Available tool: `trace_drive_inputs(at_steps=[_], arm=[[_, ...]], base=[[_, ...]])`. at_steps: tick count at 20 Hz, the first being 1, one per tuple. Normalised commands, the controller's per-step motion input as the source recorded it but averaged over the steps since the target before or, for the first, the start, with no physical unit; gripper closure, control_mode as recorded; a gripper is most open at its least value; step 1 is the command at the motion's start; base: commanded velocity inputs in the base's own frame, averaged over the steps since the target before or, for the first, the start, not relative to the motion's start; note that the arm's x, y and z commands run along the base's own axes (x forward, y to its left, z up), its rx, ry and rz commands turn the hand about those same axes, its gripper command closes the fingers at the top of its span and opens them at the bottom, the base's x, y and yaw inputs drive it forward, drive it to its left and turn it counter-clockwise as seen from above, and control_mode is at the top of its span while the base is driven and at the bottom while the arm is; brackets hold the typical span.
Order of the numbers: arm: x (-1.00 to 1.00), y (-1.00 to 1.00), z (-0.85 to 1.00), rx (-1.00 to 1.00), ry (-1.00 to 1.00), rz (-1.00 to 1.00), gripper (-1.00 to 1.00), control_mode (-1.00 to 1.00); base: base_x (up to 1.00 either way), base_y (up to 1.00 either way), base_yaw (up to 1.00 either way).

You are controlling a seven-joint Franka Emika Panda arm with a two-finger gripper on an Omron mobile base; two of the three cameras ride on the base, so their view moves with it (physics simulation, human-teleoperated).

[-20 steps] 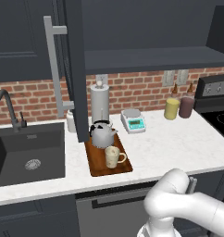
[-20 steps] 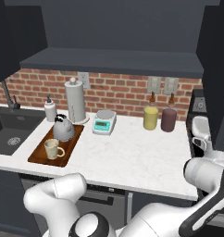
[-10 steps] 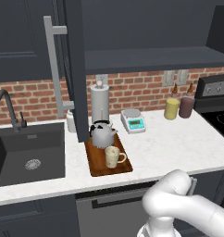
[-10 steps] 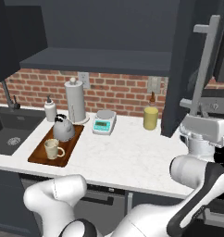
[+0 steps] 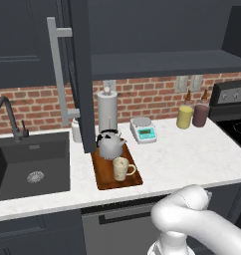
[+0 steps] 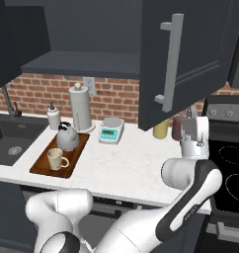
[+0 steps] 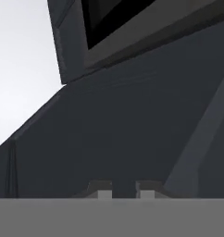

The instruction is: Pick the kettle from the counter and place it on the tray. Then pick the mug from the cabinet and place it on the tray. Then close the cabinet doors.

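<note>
Reddish-brown tray (image 5: 104, 180) on the white surface (image 5: 182, 154) carries kettle (image 5: 110, 144) and mug (image 5: 121, 169); hand (image 7: 119, 190), fingers narrowly apart and gripping nothing, faces a navy cabinet door (image 6: 190, 54).

Even, soft rendered light falls from above on the white worktop (image 5: 192, 154), which reads bright without glare. The kettle (image 5: 110, 145) and mug (image 5: 121, 168) cast only faint shadows on the tray (image 5: 103, 178). The cabinet (image 6: 92, 29) interior stays dim. The hand view is dark, low in contrast and slightly soft. Edges show no bending.
</note>
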Motion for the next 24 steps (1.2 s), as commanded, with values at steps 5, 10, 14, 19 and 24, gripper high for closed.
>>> trace_drive_inputs(at_steps=[5, 10, 14, 19, 24], arm=[[0.0, 0.37, 0.43, -0.09, 0.26, -0.33, 1.0, -1.0], [0.07, 0.23, 0.45, -0.05, 0.42, -0.27, 1.0, -1.0], [0.38, 0.23, 0.34, -0.04, 0.54, -0.09, 1.0, -1.0], [0.51, 0.21, 0.25, -0.04, 0.6, 0.0, 1.0, -1.0], [0.46, 0.23, 0.08, -0.02, 0.49, 0.0, 1.0, -1.0]], base=[[0.0, 0.0, 0.0], [0.0, 0.0, 0.0], [0.0, 0.0, 0.0], [0.0, 0.0, 0.0], [0.0, 0.0, 0.0]])
